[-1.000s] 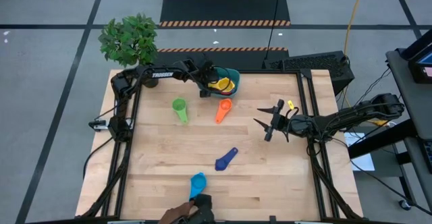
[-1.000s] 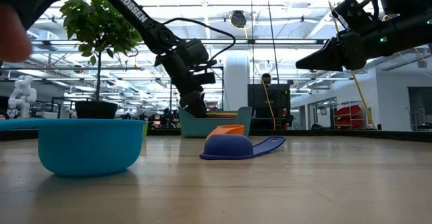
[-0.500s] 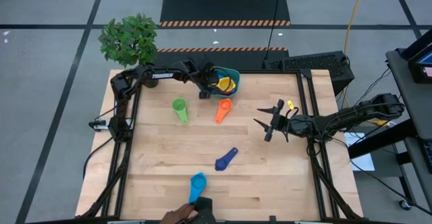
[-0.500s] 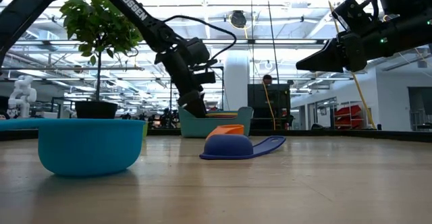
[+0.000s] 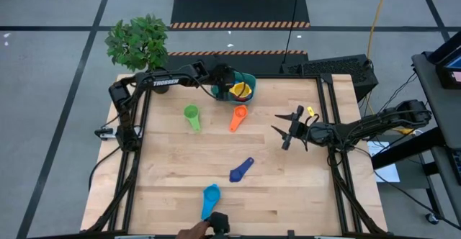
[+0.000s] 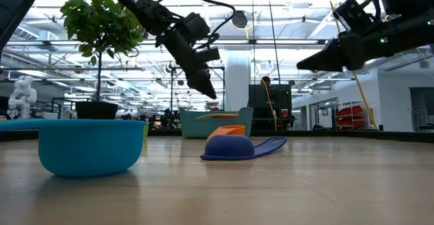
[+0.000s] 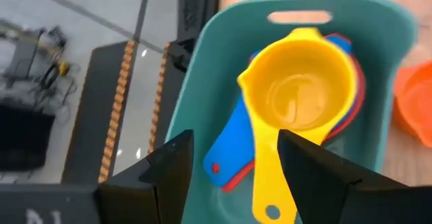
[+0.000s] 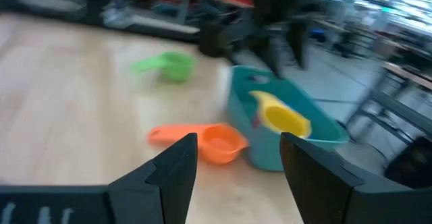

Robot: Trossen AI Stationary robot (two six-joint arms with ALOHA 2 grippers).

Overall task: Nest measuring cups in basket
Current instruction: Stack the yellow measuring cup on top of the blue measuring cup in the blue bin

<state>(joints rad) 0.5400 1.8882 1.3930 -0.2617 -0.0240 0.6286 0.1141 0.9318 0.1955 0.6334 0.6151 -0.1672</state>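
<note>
The teal basket (image 5: 246,85) stands at the table's far edge. In it the yellow cup (image 7: 300,96) lies bowl up on a blue cup (image 7: 226,150) and a red one (image 7: 362,92). My left gripper (image 7: 233,136) hangs open above the basket's left end (image 6: 207,89) and touches nothing. On the table rest the green cup (image 5: 191,114), the orange cup (image 5: 238,116), the dark blue cup (image 5: 241,170) and a light blue cup (image 5: 209,196). My right gripper (image 5: 279,127) waits open in the air at the table's right (image 6: 308,62).
A potted plant (image 5: 138,43) stands off the table's far left corner. A person's hand (image 5: 198,230) shows at the near edge, close to the light blue cup. Bare wood lies between the cups and along the left side.
My left gripper has risen from beside the basket's left end to well above its rim. The yellow cup stays in the basket. The person's hand at the near edge has drawn back a little.
</note>
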